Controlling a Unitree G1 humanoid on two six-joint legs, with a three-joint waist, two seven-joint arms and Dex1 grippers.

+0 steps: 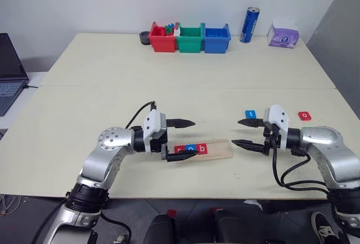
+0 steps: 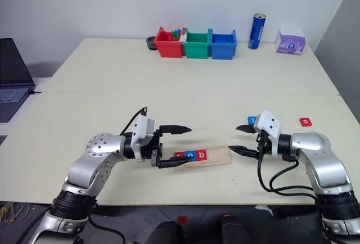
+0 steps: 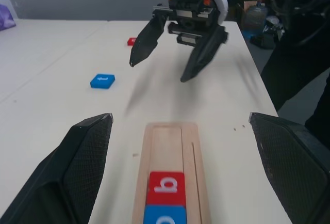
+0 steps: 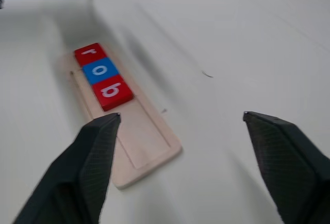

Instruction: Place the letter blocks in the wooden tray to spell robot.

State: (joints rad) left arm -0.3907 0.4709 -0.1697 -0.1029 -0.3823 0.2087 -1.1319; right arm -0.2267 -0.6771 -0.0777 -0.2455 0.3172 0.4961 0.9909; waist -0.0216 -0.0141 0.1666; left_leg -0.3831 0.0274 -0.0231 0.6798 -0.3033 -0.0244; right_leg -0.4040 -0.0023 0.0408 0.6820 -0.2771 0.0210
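Note:
The wooden tray (image 1: 219, 150) lies near the table's front edge. At its left end sit three letter blocks in a row: red r (image 4: 88, 53), blue o (image 4: 100, 70), red b (image 4: 113, 93). The tray's right part is bare. A blue t block (image 1: 250, 114) and a red o block (image 1: 304, 116) lie loose on the table at the right. My left gripper (image 1: 195, 139) is open, one finger on each side of the tray's left end. My right gripper (image 1: 236, 132) hangs open and empty just right of the tray, pointing at it.
Red (image 1: 162, 40), green (image 1: 190, 39) and blue (image 1: 216, 39) bins stand at the back, with a blue can (image 1: 249, 24) and a purple packet (image 1: 283, 35) to their right. A laptop (image 1: 8, 75) sits at the far left.

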